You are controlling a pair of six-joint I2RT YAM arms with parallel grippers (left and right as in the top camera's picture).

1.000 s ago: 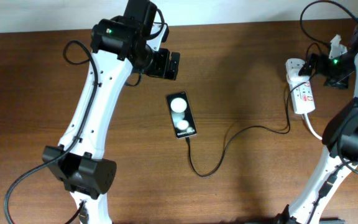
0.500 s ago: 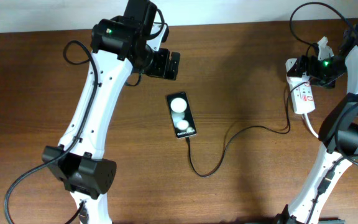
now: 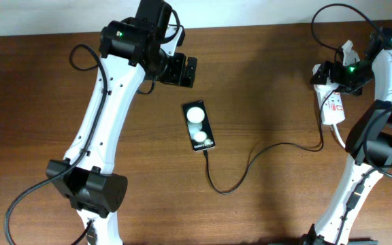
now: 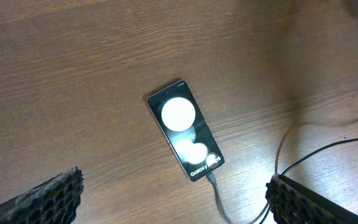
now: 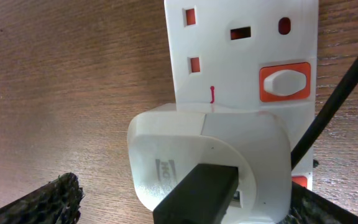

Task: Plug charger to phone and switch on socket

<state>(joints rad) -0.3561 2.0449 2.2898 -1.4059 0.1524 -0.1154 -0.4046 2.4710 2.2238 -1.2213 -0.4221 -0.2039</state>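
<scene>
The phone (image 3: 199, 126) lies flat at the table's middle, also in the left wrist view (image 4: 185, 138). The charger cable (image 3: 250, 158) has its tip in the phone's near end (image 4: 212, 180) and loops right to the white adapter (image 5: 210, 162), which sits in the socket strip (image 3: 333, 107). The strip's face and a red switch (image 5: 283, 82) fill the right wrist view. My left gripper (image 3: 184, 71) hangs open above and behind the phone (image 4: 176, 199). My right gripper (image 3: 327, 73) is open, its fingers either side of the adapter (image 5: 185, 210), the left finger apart from it.
The strip's thick white cord (image 3: 341, 138) runs toward the right arm's base. A black USB plug (image 5: 197, 193) sticks out of the adapter. The left arm's base (image 3: 90, 194) stands at front left.
My right gripper has moved left onto the adapter end of the strip. The cable's slack near the strip has shifted slightly. The left arm and phone have not moved.
</scene>
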